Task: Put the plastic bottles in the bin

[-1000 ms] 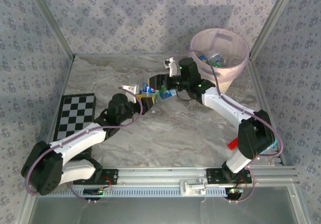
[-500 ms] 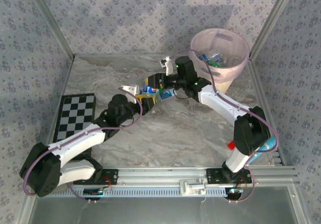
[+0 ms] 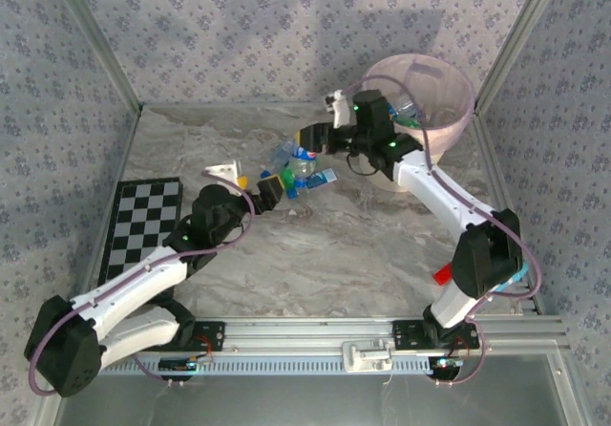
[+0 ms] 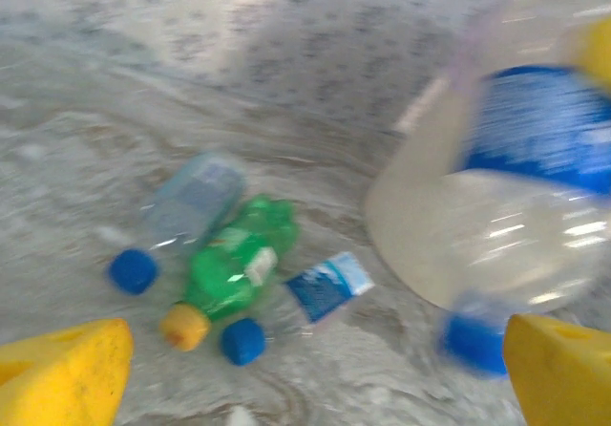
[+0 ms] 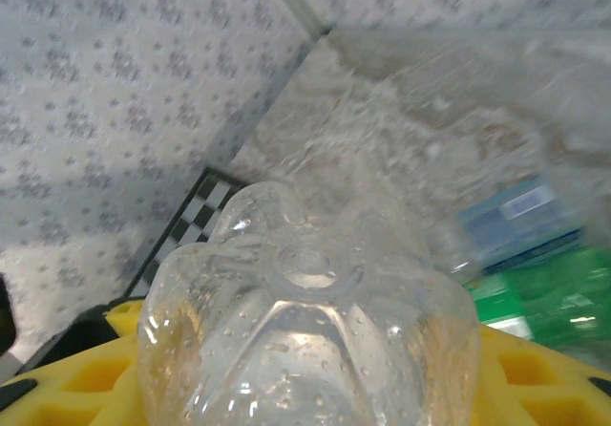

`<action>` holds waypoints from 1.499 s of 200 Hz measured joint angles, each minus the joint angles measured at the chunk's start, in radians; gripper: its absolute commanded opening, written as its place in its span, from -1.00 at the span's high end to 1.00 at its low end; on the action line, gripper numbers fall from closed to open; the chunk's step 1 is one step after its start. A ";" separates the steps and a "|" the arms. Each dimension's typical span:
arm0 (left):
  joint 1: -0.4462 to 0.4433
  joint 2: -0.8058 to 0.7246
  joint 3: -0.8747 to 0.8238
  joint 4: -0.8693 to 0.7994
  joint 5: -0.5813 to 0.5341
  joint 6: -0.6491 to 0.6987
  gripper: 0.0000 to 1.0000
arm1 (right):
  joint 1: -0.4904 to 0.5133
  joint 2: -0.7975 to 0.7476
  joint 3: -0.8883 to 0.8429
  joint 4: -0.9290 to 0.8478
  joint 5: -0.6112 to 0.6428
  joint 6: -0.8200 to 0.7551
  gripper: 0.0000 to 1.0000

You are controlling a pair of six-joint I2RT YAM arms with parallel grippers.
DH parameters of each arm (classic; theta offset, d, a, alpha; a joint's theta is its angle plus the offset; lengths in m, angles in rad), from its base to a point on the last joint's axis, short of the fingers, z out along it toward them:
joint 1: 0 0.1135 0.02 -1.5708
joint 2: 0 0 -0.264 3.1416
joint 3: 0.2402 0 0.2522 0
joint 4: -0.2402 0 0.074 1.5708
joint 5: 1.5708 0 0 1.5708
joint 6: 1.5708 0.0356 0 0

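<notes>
1. The bench (image 3: 363, 244) has a marble-pattern surface, with walls on 3 sides.
2. The bin (image 3: 458, 82) stands upright in the far right corner of the bench. Several bottles (image 3: 409, 113) lie inside it.
3. A checkered board (image 3: 143, 218) lies flat at the left edge of the bench.
4. The right pincer (image 3: 313, 141) is positioned left of the bin, above the bench centre. It is clamped on a clear bottle (image 5: 305, 321) with a blue label. The base of this bottle faces the right wrist camera.
5. The left pincer (image 3: 256, 189) is positioned just beside the loose bottles. Its yellow fingers (image 4: 59, 376) stand wide apart and grip nothing.
6. 3 bottles lie on their sides close together on the bench between the 2 pincers:
   - a clear one with a blue cap (image 4: 186, 211);
   - a green one with an orange cap (image 4: 239, 254);
   - a blue-labelled one with a blue cap (image 4: 325, 287).
7. A red block (image 3: 442, 275) lies near the right arm's base.
</notes>
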 measured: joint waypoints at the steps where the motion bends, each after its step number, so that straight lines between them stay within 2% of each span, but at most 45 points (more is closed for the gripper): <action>1: 0.006 -0.001 -0.004 -0.003 -0.003 -0.007 -1.00 | -0.003 -0.002 0.002 -0.002 0.002 -0.002 -0.14; 39: 0.167 -0.003 -0.154 -0.048 -0.021 -0.180 -1.00 | -0.135 -0.114 0.076 -0.061 0.088 -0.071 -0.13; 69: 0.197 -0.002 -0.195 -0.087 -0.020 -0.248 -1.00 | -0.243 -0.183 0.119 -0.063 0.161 -0.100 -0.13; 103: 0.209 0.002 -0.195 -0.085 -0.013 -0.269 -1.00 | -0.338 -0.195 0.161 -0.061 0.270 -0.127 -0.13; 134: 0.209 0.025 -0.195 -0.084 -0.001 -0.269 -1.00 | -0.381 -0.186 0.161 -0.061 0.368 -0.150 -0.13; 160: 0.209 0.037 -0.195 -0.081 0.021 -0.269 -1.00 | -0.404 -0.156 0.161 -0.062 0.394 -0.150 -0.13; 227: 0.210 0.037 -0.195 -0.080 0.045 -0.269 -1.00 | -0.410 0.017 0.165 -0.100 0.310 -0.093 -0.15; 246: 0.211 0.030 -0.195 -0.082 0.047 -0.268 -1.00 | -0.409 0.057 0.185 -0.122 0.270 -0.071 -0.24; 269: 0.213 0.015 -0.195 -0.085 0.047 -0.268 -1.00 | -0.410 0.105 0.235 -0.141 0.262 -0.058 -0.51; 275: 0.214 0.011 -0.195 -0.085 0.047 -0.268 -1.00 | -0.410 0.114 0.246 -0.145 0.262 -0.059 -0.63; 279: 0.214 0.008 -0.195 -0.086 0.047 -0.268 -1.00 | -0.412 0.118 0.253 -0.149 0.262 -0.064 -0.91; 282: 0.214 0.006 -0.195 -0.086 0.047 -0.268 -1.00 | -0.412 0.121 0.256 -0.152 0.264 -0.058 -0.99; 300: 0.214 -0.004 -0.195 -0.088 0.047 -0.265 -1.00 | -0.415 0.122 0.288 -0.187 0.278 -0.068 -1.00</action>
